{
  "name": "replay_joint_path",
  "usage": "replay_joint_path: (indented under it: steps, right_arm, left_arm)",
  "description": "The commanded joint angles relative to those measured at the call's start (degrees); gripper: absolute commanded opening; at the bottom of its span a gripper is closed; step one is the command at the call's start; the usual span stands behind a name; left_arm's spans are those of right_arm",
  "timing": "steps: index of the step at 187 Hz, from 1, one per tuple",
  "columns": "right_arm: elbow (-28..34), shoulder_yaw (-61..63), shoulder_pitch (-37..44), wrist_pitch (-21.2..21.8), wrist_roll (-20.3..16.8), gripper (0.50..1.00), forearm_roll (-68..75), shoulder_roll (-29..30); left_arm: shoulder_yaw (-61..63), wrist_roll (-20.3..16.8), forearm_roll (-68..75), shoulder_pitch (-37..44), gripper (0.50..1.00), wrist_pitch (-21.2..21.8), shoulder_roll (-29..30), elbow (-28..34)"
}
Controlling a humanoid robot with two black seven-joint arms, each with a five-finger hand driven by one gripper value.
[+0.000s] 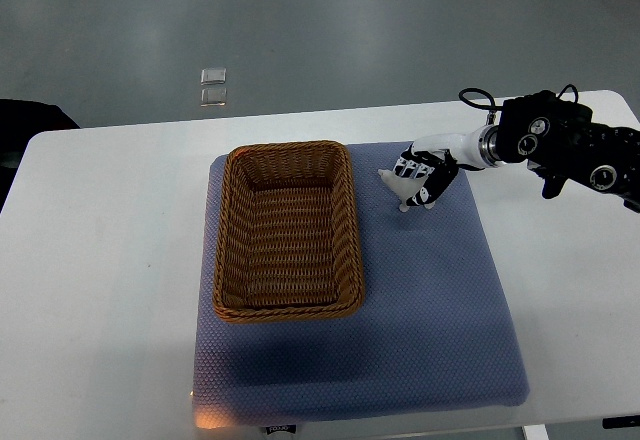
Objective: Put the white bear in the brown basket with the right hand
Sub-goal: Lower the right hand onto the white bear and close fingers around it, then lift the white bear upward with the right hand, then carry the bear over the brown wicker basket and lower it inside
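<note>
One hand works here: the right hand [425, 178] has its fingers curled over the white bear [399, 188], which sits on the blue mat [430, 310] just right of the brown basket [288, 230]. Whether the grip is firm I cannot tell. To do this well, it should close fully, lift straight up clear of the rim, then carry left. The arm reaches in from the right edge, wrist bent downward.
</note>
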Motion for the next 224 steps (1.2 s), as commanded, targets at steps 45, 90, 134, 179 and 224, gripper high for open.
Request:
replay_joint_path:
  steps: [45, 90, 134, 179, 224]
  right_arm:
    - [-0.4, 0.1, -0.2, -0.6, 1.7, 0.500, -2.8, 0.0]
    - [0.4, 0.7, 4.9, 0.7, 1.8, 0.500, -1.5, -3.0]
    - [5.9, 1.2, 13.1, 5.5, 1.7, 0.500, 2.7, -9.3]
    - [13.7, 0.3, 21.7, 7.1, 1.2, 0.500, 7.7, -14.1]
    - [14.8, -1.2, 23.7, 6.9, 1.2, 0.500, 7.8, -11.3]
  left_arm:
    - [-0.1, 0.0, 0.0, 0.0, 1.000, 0.0, 0.0, 0.3]
    - [-0.1, 0.1, 0.0, 0.0, 1.000, 0.0, 0.0, 0.3]
    - [-0.1, 0.0, 0.0, 0.0, 1.000, 0.0, 0.0, 0.3]
    - [0.0, 0.0, 0.0, 0.0, 1.000, 0.0, 0.0, 0.2]
    - [0.0, 0.0, 0.0, 0.0, 1.000, -0.1, 0.0, 0.1]
